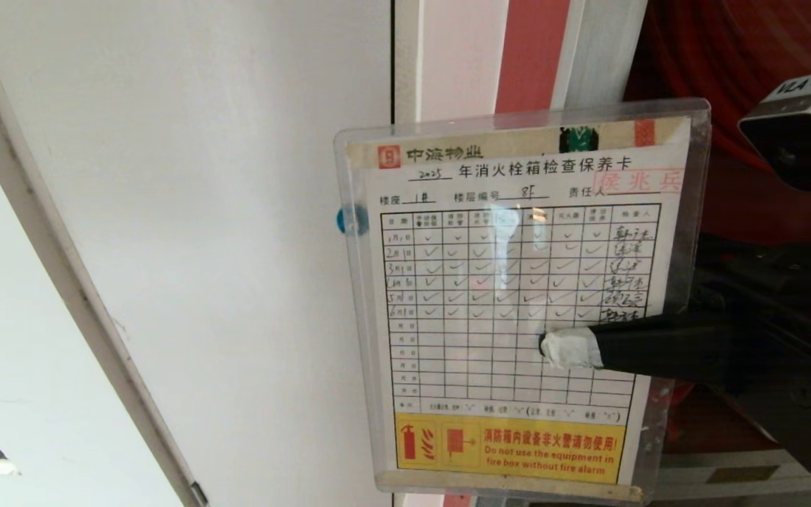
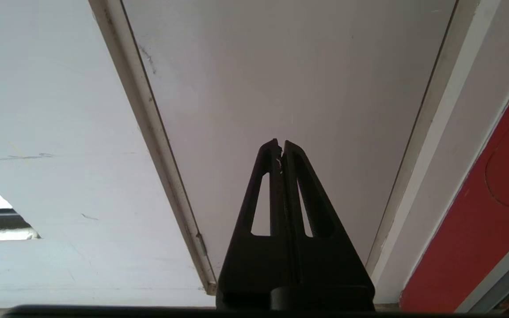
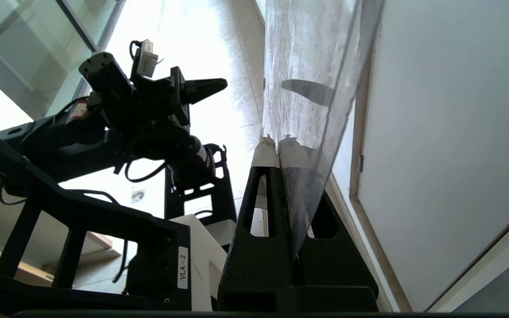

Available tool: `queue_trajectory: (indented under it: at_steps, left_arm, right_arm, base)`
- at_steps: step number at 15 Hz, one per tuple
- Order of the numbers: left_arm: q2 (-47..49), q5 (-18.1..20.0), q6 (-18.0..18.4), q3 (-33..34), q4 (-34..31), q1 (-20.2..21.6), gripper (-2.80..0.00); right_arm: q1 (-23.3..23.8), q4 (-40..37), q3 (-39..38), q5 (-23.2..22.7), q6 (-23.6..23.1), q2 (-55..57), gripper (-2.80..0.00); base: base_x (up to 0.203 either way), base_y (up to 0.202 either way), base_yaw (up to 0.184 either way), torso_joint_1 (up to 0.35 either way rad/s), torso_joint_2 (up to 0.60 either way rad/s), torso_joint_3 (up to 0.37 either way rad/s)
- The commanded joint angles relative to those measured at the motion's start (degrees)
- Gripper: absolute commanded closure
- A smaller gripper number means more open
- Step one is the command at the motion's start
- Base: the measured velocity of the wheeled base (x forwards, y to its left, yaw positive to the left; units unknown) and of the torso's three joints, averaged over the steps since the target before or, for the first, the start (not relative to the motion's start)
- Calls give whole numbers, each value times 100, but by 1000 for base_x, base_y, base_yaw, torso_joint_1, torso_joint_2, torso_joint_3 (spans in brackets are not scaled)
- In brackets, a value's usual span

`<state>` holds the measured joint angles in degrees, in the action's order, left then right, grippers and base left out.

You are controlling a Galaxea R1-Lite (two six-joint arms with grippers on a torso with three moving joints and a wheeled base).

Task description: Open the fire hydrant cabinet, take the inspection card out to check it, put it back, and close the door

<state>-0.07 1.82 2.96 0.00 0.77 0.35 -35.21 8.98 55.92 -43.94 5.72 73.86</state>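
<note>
The inspection card [image 1: 511, 296], a white printed sheet with a ticked table and a yellow warning strip, sits in a clear sleeve and is held up facing the head camera. My right gripper [image 1: 553, 348] reaches in from the right and is shut on the card's lower right part, one taped fingertip lying over the table. The right wrist view shows the card [image 3: 307, 66] edge-on between the taped fingertips [image 3: 267, 152] of the right gripper [image 3: 278, 140]. Behind the card are the fire hydrant cabinet's silver frame [image 1: 606, 49] and red inside [image 1: 736, 49]. The door is in view. My left gripper [image 2: 281, 143] is shut and empty.
A white-grey door [image 1: 222, 211] with a blue round lock [image 1: 346, 220] fills the left of the head view, partly behind the card. The right wrist camera housing [image 1: 800, 127] hangs at the upper right. The parked left arm [image 3: 139, 106] shows in the right wrist view.
</note>
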Motion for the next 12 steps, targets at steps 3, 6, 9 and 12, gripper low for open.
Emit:
queue_trajectory:
  at_steps: [3, 6, 9, 12]
  left_arm:
    - [-1, 2, 3, 44, 2, 0, 0]
    - [-1, 2, 3, 44, 2, 8, 0]
    - [-1, 2, 3, 44, 2, 0, 0]
    - [-1, 2, 3, 44, 2, 0, 0]
  right_arm:
    - [-29, 7, -2, -27, 34, -12, 0]
    - [-38, 16, -1, -27, 43, -12, 0]
    - [-84, 82, 32, -27, 274, -12, 0]
    - [-191, 508, 24, -27, 1013, 5, 0]
  base:
    - [0, 0, 0, 0, 0, 0]
    - [0, 0, 0, 0, 0, 0]
    - [0, 0, 0, 0, 0, 0]
    - [0, 0, 0, 0, 0, 0]
